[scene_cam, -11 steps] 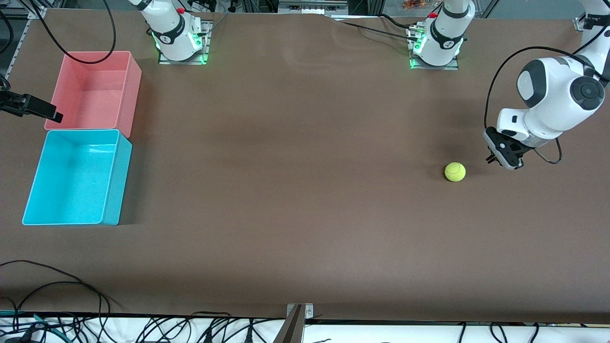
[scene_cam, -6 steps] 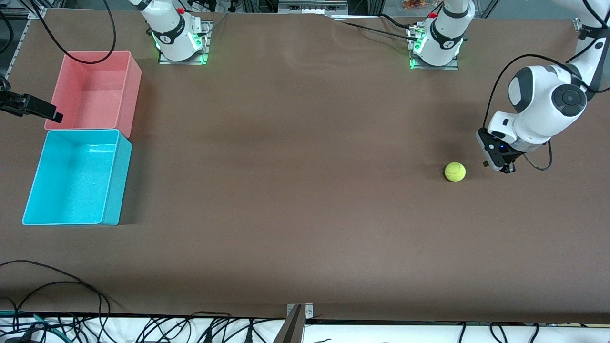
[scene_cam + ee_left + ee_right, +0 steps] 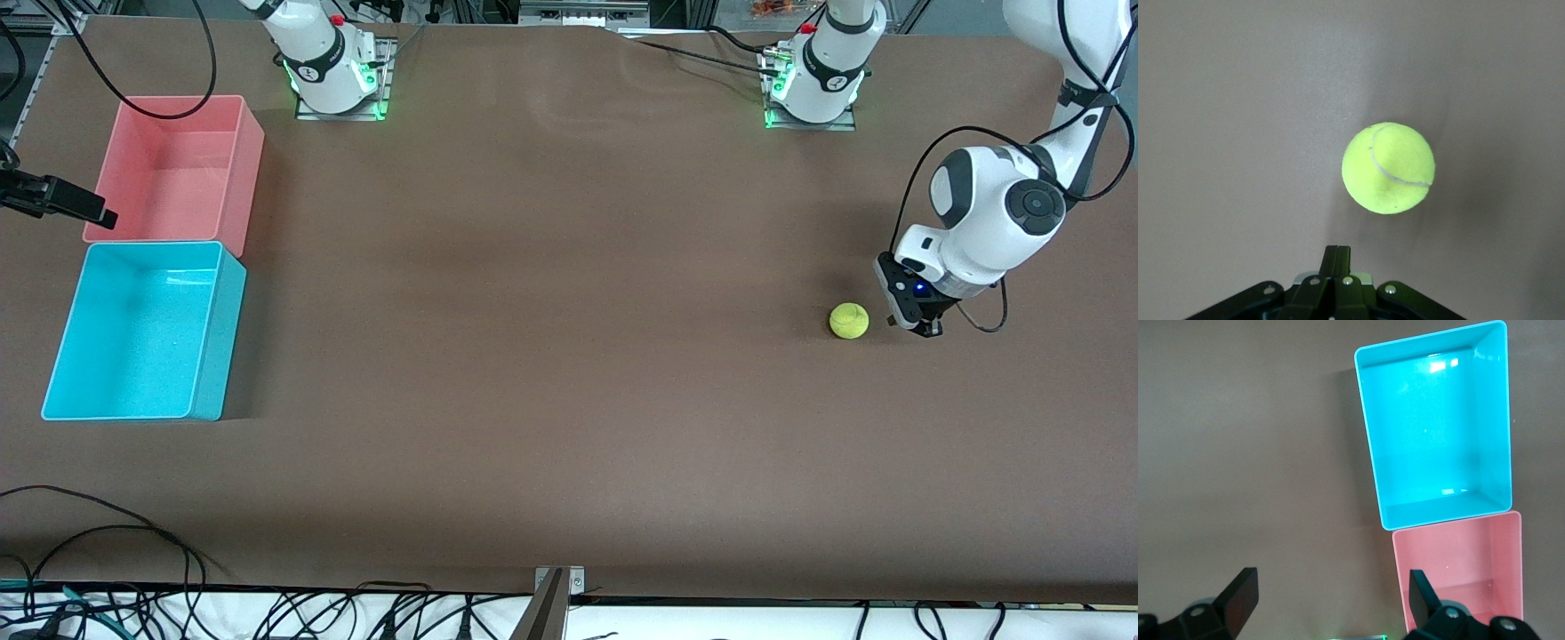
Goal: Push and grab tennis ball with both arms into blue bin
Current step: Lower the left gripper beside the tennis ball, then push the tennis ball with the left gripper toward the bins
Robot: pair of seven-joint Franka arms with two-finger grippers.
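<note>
Nothing is binned yet: the tennis ball (image 3: 849, 321) lies on the worktop (image 3: 569, 356) just beside the left pincer (image 3: 925, 329), fingers together, seemingly not touching, while the right pincer (image 3: 84, 212), spread apart, waits near the blue bin (image 3: 213, 356).

A high front camera faces both robot bases across the whole table (image 3: 569, 400), while the left wrist camera looks closely down on the tennis ball (image 3: 1388, 168), seen at 3 o'clock in front, and the right wrist camera looks from higher onto the blue bin (image 3: 1435, 427), at 9 o'clock.
</note>
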